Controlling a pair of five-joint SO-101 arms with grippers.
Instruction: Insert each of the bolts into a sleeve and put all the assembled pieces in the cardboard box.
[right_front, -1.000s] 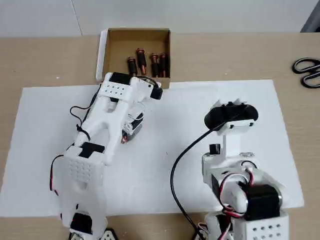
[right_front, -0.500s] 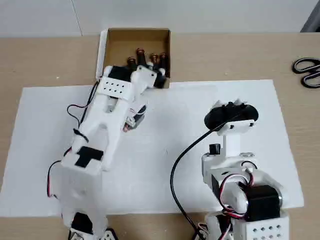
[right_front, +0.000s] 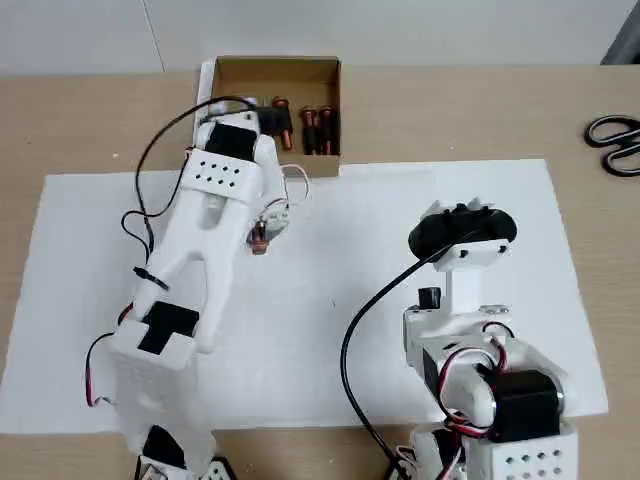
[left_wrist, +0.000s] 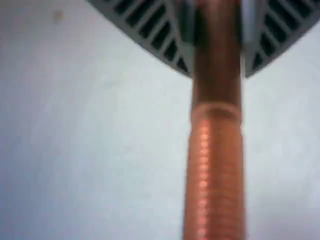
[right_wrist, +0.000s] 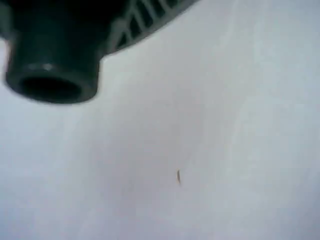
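**White Printed Arms With Black Fittings**

At frame left, the left arm (right_front: 200, 240) is white plastic with black rectangular motor faces, a grid of small holes on its upper link and thin black wire loops. At lower right, the right arm (right_front: 455, 300) is also white. It carries a rounded black camera housing (right_front: 462, 235), a thick black cable (right_front: 350, 340) and red-and-white wires. The left gripper (left_wrist: 217, 30) has dark grey ribbed fingers (left_wrist: 150, 20).

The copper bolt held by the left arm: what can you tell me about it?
The bolt is a slim, shiny, copper-coloured metal rod: a smooth stretch by the jaws, a thin ring, then fine threads. The grey ribbed jaws of the left gripper clamp it from both sides. It hangs over the white paper, near the cardboard box but outside it. Whether its tip touches the paper cannot be told.
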